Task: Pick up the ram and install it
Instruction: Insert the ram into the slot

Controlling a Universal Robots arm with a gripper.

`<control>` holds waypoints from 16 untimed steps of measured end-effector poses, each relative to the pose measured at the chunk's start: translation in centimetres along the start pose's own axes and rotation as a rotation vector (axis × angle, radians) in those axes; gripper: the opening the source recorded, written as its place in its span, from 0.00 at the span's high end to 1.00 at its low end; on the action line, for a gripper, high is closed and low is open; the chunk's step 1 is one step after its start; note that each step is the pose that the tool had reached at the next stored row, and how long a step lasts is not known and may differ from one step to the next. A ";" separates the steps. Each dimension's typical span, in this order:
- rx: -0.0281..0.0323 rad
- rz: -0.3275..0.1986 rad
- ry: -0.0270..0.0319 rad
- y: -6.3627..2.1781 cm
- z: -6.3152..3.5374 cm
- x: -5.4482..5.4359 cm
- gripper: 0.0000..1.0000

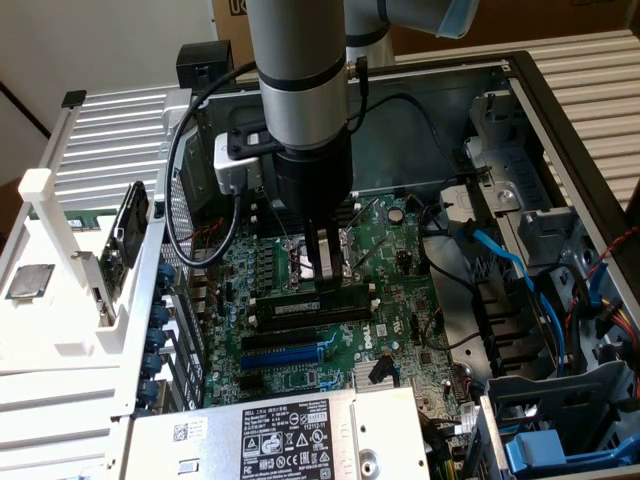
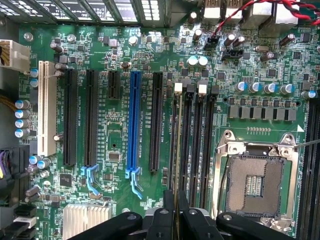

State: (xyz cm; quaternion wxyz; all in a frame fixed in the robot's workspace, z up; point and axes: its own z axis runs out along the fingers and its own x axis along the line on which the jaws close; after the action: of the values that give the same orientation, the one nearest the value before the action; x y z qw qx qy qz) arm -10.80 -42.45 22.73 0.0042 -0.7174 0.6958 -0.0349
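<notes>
vertical arm [image 1: 300,90], fingers [image 1: 325,262] tight around the ram [image 1: 300,306]

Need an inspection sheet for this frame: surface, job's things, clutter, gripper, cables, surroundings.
Surface: motherboard inside an open computer case; CPU socket empty.
Job's things: ram stands on edge along a black memory slot; cannot tell whether it is fully seated.
Clutter: a processor and cards in a white holder beside the case.
Gripper: gripper straight down over the board, fingers closed on the ram's upper edge.
Cables: black cable loops beside the arm; blue cables run along the case on the exterior view's right; red-and-black wires at the board's edge.
Surroundings: white rack on the exterior view's left; power supply in the foreground.
</notes>
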 end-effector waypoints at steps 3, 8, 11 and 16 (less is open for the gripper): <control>0.0000 0.000 -0.0001 0.00 0.03 0.0 0.87; 0.0001 0.000 -0.0001 0.00 0.12 0.0 0.87; 0.0002 0.000 -0.0002 0.01 0.19 0.0 0.87; 0.0007 0.000 -0.0001 0.02 0.38 0.0 0.87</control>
State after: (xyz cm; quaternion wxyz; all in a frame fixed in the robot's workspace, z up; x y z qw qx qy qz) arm -10.80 -42.45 22.35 0.0044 -0.7174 0.6958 -0.0351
